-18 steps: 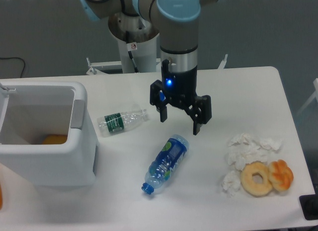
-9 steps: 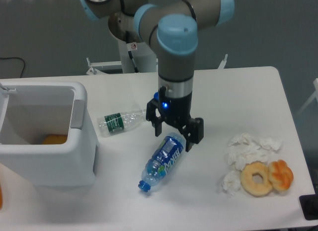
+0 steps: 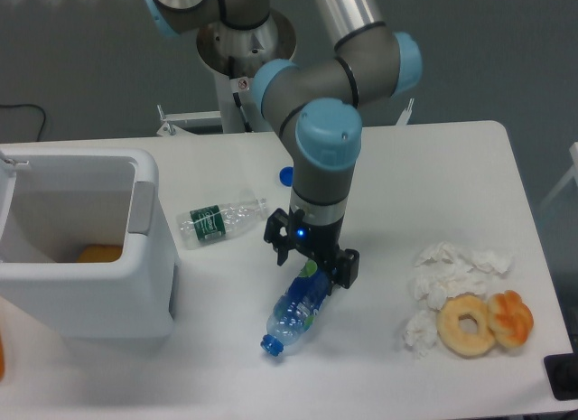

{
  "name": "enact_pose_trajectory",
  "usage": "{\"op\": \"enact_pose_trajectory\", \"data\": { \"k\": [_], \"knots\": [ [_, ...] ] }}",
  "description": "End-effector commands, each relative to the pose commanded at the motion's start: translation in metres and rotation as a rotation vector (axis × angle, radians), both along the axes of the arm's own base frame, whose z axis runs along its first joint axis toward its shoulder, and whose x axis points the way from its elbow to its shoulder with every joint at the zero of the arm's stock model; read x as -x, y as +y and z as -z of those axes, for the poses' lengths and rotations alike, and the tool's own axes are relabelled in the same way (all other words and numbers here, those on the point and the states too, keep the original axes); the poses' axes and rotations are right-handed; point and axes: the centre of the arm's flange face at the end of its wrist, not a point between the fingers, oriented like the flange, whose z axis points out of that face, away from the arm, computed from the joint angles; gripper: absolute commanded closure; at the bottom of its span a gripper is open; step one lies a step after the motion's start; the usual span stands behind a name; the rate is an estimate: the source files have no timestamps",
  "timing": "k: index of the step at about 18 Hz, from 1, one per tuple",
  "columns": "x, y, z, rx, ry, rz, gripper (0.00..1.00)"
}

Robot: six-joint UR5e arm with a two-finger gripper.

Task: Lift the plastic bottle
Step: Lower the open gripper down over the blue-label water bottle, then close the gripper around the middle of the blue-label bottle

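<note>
The plastic bottle lies on its side on the white table, blue label up, its blue neck pointing toward the front left. My gripper has come down over the bottle's base end. Its two black fingers stand open over the bottle's upper part, and they partly hide that end. I cannot tell whether the fingers touch the bottle.
A smaller clear bottle with a green label lies left of the gripper. A white bin with something orange inside stands at the left. Crumpled tissues and two pastries lie at the right. A blue cap sits behind the arm.
The gripper has dropped lower over the bottle's base end. The bottle has shifted slightly toward the front.
</note>
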Motion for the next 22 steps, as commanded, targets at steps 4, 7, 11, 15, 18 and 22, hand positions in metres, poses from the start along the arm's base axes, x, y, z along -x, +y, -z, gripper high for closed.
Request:
{"op": "enact_pose_trajectory", "data": {
  "k": [4, 7, 11, 15, 18, 22],
  "knots": [
    [0.009, 0.001, 0.017, 0.015, -0.015, -0.005, 0.0],
    [0.014, -0.005, 0.021, 0.025, -0.016, -0.016, 0.0],
    [0.011, -0.015, 0.039, 0.088, -0.017, -0.03, 0.0],
    [0.011, -0.015, 0.042, 0.099, -0.013, -0.029, 0.0],
    [0.01, -0.015, 0.043, 0.101, -0.016, -0.028, 0.0],
    [0.007, -0.015, 0.052, 0.113, -0.028, -0.024, 0.0]
  ]
}}
